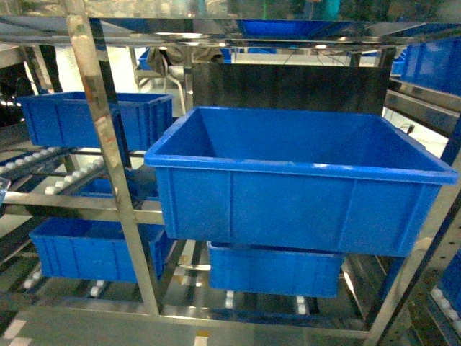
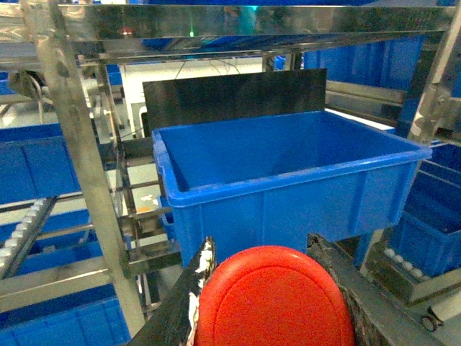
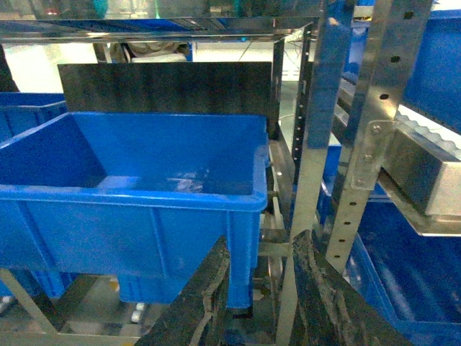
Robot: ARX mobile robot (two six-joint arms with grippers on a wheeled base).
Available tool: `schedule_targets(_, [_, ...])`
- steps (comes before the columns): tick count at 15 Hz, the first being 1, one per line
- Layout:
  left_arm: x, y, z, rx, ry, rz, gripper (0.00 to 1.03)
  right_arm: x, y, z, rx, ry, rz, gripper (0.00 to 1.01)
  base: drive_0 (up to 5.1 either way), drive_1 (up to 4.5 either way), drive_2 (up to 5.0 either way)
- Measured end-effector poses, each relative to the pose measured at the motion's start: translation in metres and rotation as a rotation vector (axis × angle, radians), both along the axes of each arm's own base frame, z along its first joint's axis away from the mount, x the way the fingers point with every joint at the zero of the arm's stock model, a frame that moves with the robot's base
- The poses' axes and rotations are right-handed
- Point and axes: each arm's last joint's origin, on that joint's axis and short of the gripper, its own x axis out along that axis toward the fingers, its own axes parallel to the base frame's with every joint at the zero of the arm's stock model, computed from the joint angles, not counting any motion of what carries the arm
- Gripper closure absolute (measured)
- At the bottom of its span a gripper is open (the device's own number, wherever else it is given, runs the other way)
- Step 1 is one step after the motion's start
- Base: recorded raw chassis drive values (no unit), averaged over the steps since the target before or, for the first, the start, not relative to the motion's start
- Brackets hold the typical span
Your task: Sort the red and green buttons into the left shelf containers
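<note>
Oddly, my head view shows neither hand, only the shelf (image 1: 108,144) and its blue bins: a big one (image 1: 302,180) up front, smaller ones at the left edge (image 1: 94,119). From the left wrist I see the left hand (image 2: 277,288) clenched on the red button (image 2: 274,299), its cap cut off by the lower frame edge, body hidden, in front of the big bin's near wall. From the right wrist, the right hand (image 3: 263,288) is mostly closed, with nothing visible between its fingers. I cannot find the green button anywhere.

Steel shelf (image 1: 115,180) carries blue bins (image 1: 302,180), seemingly on rollers
</note>
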Motion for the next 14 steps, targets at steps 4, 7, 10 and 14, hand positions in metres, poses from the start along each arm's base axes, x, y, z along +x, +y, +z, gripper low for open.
schedule_targets(4, [0.0001, 0.0006, -0.0002, 0.000, 0.002, 0.005, 0.71, 0.0003, 0.0009, 0.0001, 0.000, -0.002, 0.007, 0.76, -5.0, 2.37, 2.4])
schedule_targets(7, [0.0000, 0.0006, -0.0001, 0.000, 0.001, 0.005, 0.71, 0.0002, 0.0009, -0.0002, 0.001, 0.002, 0.008, 0.76, -5.0, 2.37, 2.4])
schedule_targets(10, [-0.0002, 0.0006, 0.0003, 0.000, -0.003, 0.005, 0.71, 0.0001, 0.0009, 0.0002, 0.000, -0.001, 0.007, 0.76, -5.0, 2.37, 2.4])
schedule_targets(14, [-0.0002, 0.0004, 0.0002, 0.000, -0.002, 0.003, 0.71, 0.0001, 0.0008, 0.0000, 0.000, 0.000, 0.003, 0.76, -5.0, 2.37, 2.4])
